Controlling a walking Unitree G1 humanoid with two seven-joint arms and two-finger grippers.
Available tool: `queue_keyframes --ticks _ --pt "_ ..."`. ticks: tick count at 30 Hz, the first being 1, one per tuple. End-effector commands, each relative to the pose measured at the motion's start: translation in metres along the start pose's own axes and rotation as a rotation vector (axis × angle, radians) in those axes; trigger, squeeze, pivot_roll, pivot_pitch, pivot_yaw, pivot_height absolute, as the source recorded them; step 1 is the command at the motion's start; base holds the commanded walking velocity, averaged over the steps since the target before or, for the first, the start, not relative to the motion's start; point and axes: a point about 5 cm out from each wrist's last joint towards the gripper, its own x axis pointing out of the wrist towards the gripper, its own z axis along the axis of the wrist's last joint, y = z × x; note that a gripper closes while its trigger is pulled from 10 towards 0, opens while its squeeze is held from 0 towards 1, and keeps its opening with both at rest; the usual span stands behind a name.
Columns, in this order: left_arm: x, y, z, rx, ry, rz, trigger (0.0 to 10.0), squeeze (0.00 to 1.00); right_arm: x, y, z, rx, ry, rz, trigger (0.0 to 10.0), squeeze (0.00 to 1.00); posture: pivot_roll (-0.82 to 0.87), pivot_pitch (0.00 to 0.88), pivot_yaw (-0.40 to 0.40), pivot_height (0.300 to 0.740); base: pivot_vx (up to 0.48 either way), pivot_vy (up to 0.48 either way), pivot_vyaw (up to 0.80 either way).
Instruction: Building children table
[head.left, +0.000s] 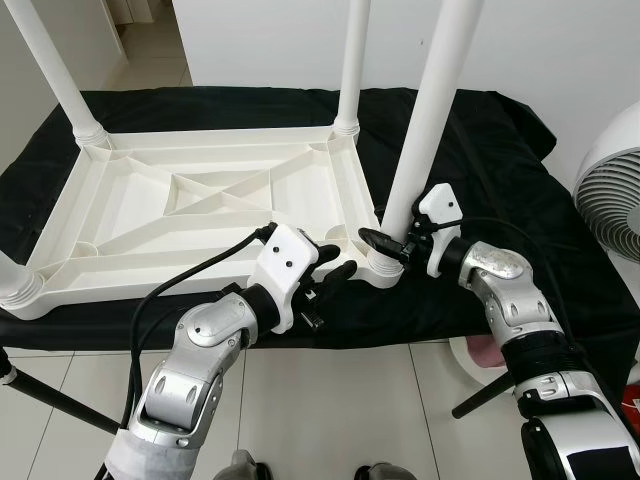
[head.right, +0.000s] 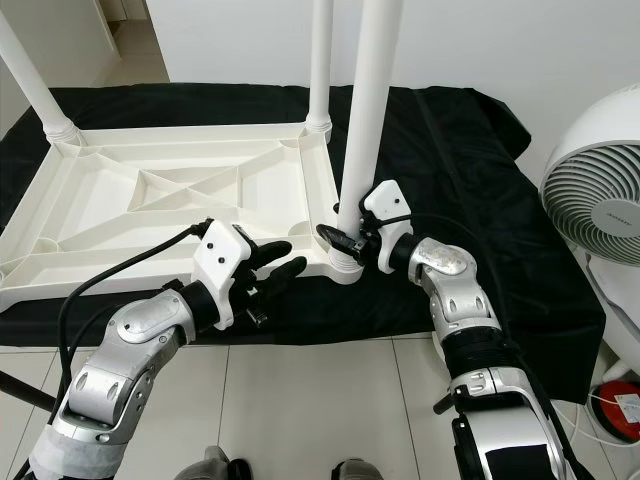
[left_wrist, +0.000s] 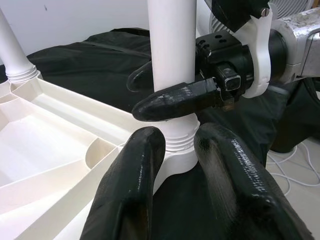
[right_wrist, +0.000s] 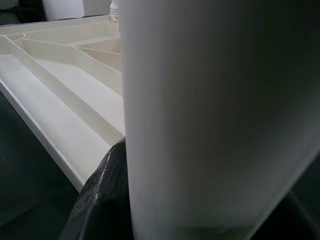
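Note:
A white plastic children's table (head.left: 200, 200) lies upside down on a black cloth, its legs pointing up. My right gripper (head.left: 385, 245) is shut on the near right leg (head.left: 425, 120) just above its socket at the table's corner. One black finger (left_wrist: 175, 100) crosses the front of that leg (left_wrist: 170, 45), and the right wrist view has the leg (right_wrist: 210, 115) pressed against a finger (right_wrist: 100, 200). My left gripper (head.left: 335, 262) is open, a short way left of that socket, its fingers (left_wrist: 130, 190) pointing at the leg's ribbed base and holding nothing.
Two more legs rise at the far left (head.left: 55, 65) and far right (head.left: 352, 60) corners, and a fourth socket (head.left: 15, 280) sits at the near left. A white fan (head.left: 610, 190) stands to the right. The black cloth (head.left: 480, 150) ends at a tiled floor (head.left: 380, 410).

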Motion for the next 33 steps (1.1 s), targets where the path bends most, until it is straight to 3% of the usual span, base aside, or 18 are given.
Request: queue_keyframes --ticks 1,8,12,15,19,22,27,30,33 --pt "0.0 0.005 0.001 0.005 -0.003 0.07 10.0 0.0 0.001 0.009 -0.012 0.039 0.039 0.036 0.0 0.0 -0.06 0.044 0.029 0.74 0.0 0.0 0.0" --pt "0.0 0.005 0.001 0.001 -0.004 0.074 10.0 0.0 0.002 0.008 -0.013 0.068 0.035 -0.062 0.0 0.0 -0.08 0.057 0.031 0.74 0.0 0.0 0.0" --pt "0.002 0.006 0.001 -0.005 -0.006 0.074 10.0 0.0 0.008 0.024 -0.008 0.093 0.006 -0.217 0.0 0.0 -0.09 0.07 0.034 0.74 0.0 0.0 0.0" --pt "0.002 0.006 0.001 -0.005 -0.006 0.074 10.0 0.0 0.008 0.024 -0.008 0.093 0.006 -0.217 0.0 0.0 -0.09 0.07 0.034 0.74 0.0 0.0 0.0" --pt "0.003 0.006 0.002 -0.007 -0.008 0.073 10.0 0.0 0.013 0.036 -0.005 0.152 -0.011 -0.319 0.0 0.0 -0.1 0.08 0.042 0.74 0.0 0.0 0.0" --pt "0.004 0.006 0.002 -0.008 -0.01 0.068 10.0 0.0 0.02 0.054 0.002 0.183 -0.039 -0.52 0.0 0.0 -0.11 0.084 0.046 0.74 0.0 0.0 0.0" --pt "0.004 0.007 0.002 -0.008 -0.011 0.068 10.0 0.0 0.024 0.058 0.003 0.201 -0.039 -0.577 0.0 0.0 -0.11 0.083 0.048 0.74 0.0 0.0 0.0" --pt "0.005 0.007 0.003 -0.006 -0.012 0.068 10.0 0.0 0.031 0.066 0.005 0.252 -0.032 -0.667 0.0 0.0 -0.1 0.083 0.048 0.74 0.0 0.0 0.0" --pt "0.005 0.008 0.004 -0.004 -0.012 0.071 10.0 0.0 0.034 0.071 0.009 0.303 -0.048 -0.681 0.0 0.0 -0.1 0.083 0.048 0.74 0.0 0.0 0.0"
